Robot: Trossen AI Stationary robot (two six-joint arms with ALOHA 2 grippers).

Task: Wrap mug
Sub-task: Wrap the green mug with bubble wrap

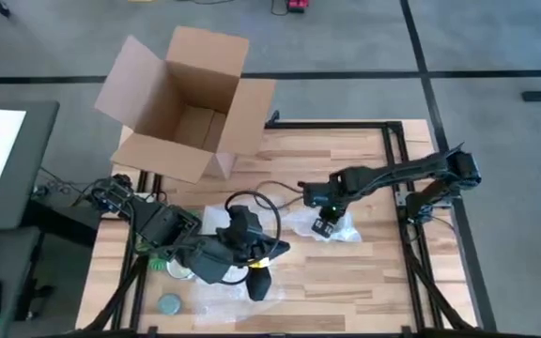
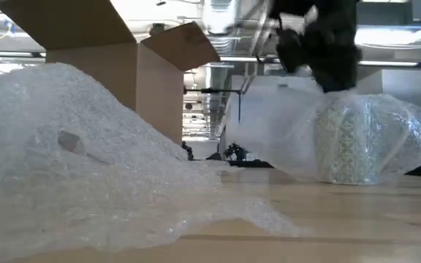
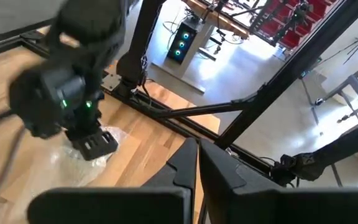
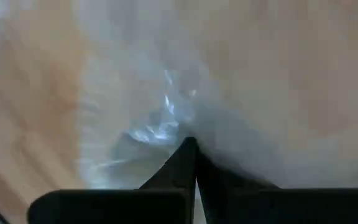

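Observation:
The mug shows through its wrap in the low view. The green patterned bundle [image 2: 353, 142], wrapped in clear bubble wrap [image 1: 341, 228], stands on the table right of centre. My right gripper [image 1: 325, 223] is shut at its top. A second sheet of bubble wrap [image 1: 219, 286] lies heaped [image 2: 71, 168] at the front left. My left gripper [image 1: 259, 280] hovers over that sheet's right edge, shut [image 3: 197, 155], with nothing between its fingers. My right gripper comes from above, pointing down, and its shut fingertips [image 4: 193, 149] meet the clear bubble wrap at the top of the bundle [image 2: 335, 93]. One layer or several, I cannot tell. The bundle stands upright with its bottom on the table.
An open cardboard box [image 1: 186, 103] stands at the far left corner, flaps spread. A flat grey-blue disc [image 1: 169, 303] lies near the front left edge. The bare wooden tabletop [image 1: 364, 282] lies at the front right. The black frame rails [image 1: 411, 216] run along the right side.

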